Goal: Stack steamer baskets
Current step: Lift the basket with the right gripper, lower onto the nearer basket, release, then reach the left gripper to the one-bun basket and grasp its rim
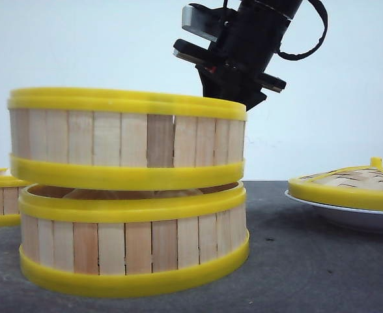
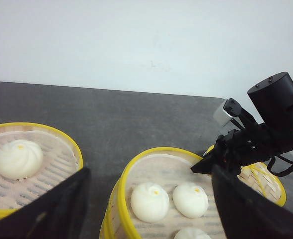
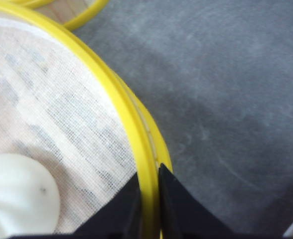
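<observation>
Gripping the rim of the upper steamer basket point(image 1: 126, 134), your right tool point(image 3: 149, 199) has its two dark fingers point(image 3: 179, 209) pinched on either side of the yellow ring, one inside the basket and one outside. In the front view you see that basket sitting slightly tilted on the lower steamer basket point(image 1: 134, 244): its right side rests on the lower rim, while on the left a narrow gap shows between the two yellow rings. The lower one stands flat on the dark bench point(image 1: 309, 267).

From the left wrist view, your left tool point(image 2: 149, 209) hangs above the stack with its fingers spread wide and nothing between them. Below it you can make out three white buns point(image 2: 149, 201) on the mesh liner of the upper basket. A third steamer basket point(image 2: 34, 159) stands apart on the bench to the left of the stack, holding a single bun point(image 2: 18, 158); in the front view only its edge shows at the left border.

To the right of the stack, well apart from it, a domed woven lid point(image 1: 357, 182) with a yellow rim and knob lies on a white plate point(image 1: 348, 215). Your right arm point(image 1: 243, 45) comes down behind the upper basket's far right edge.
</observation>
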`<state>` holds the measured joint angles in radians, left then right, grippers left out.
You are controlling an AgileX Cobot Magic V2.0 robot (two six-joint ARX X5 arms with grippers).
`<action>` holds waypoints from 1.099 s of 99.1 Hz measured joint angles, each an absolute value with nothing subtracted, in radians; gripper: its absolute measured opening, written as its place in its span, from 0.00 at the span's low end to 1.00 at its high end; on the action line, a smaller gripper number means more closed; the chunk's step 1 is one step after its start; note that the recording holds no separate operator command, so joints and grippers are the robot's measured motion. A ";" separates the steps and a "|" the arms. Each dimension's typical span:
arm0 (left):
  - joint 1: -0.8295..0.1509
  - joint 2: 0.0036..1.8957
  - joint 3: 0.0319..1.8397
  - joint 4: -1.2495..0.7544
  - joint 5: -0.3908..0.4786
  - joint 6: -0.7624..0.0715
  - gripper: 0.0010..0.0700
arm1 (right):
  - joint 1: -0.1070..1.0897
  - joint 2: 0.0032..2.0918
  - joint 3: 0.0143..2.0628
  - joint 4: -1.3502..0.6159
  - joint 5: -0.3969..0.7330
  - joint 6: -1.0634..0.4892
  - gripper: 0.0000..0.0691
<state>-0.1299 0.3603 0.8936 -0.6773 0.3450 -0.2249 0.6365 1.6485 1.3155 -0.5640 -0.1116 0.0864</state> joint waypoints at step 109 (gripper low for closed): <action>-0.130 0.360 0.894 -0.714 0.336 -0.221 0.67 | 0.625 1.665 1.316 -0.568 -0.101 0.109 0.49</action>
<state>-0.1299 0.3603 0.8936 -0.7139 0.3363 -0.2214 0.6247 1.6650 1.3155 -0.5678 -0.1005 0.1093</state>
